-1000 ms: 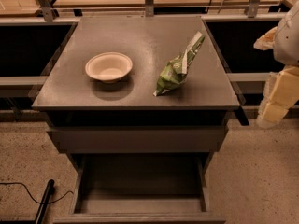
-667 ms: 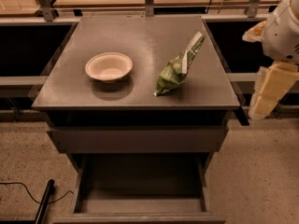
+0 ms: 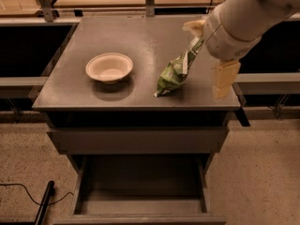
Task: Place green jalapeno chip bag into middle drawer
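Observation:
The green jalapeno chip bag (image 3: 174, 72) lies on the grey cabinet top (image 3: 136, 36), right of centre, with its narrow upper end pointing toward the back right. The middle drawer (image 3: 140, 184) is pulled out below the cabinet front, and its floor is bare. My arm reaches in from the upper right over the right part of the top. The gripper (image 3: 224, 79) hangs just right of the bag, above the cabinet's right edge. It holds nothing that I can see.
A cream-white bowl (image 3: 109, 67) stands on the top, left of the bag. A closed drawer front (image 3: 138, 139) sits above the open drawer. Wooden tables stand behind. A black cable (image 3: 28, 196) lies on the speckled floor at lower left.
My arm has swung in from the right edge toward the left and now hangs over the cabinet top beside the bag. The bag, bowl and drawer have not moved.

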You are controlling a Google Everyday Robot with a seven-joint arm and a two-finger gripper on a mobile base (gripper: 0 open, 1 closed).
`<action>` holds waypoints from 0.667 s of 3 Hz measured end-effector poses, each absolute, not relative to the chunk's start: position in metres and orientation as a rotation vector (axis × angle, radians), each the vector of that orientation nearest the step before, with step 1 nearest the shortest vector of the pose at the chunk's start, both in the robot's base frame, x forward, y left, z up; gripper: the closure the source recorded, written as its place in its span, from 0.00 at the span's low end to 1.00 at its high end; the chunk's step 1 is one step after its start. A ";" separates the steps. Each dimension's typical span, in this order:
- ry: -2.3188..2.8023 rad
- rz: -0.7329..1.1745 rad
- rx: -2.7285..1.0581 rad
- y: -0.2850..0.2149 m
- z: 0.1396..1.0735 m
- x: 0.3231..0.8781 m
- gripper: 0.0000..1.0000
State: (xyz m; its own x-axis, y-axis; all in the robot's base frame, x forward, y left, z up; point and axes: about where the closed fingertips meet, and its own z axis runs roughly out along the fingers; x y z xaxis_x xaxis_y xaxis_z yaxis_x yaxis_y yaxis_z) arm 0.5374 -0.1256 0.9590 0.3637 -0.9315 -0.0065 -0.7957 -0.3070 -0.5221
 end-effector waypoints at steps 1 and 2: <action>1.273 -0.459 -2.315 -0.099 0.939 0.561 0.25; 1.249 -0.398 -2.367 -0.089 0.916 0.595 0.48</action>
State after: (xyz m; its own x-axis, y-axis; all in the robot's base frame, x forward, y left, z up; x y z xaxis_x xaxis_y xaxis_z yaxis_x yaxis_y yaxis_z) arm 0.5954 -0.0889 0.9164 0.5526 -0.8319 0.0507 -0.7075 -0.5004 -0.4990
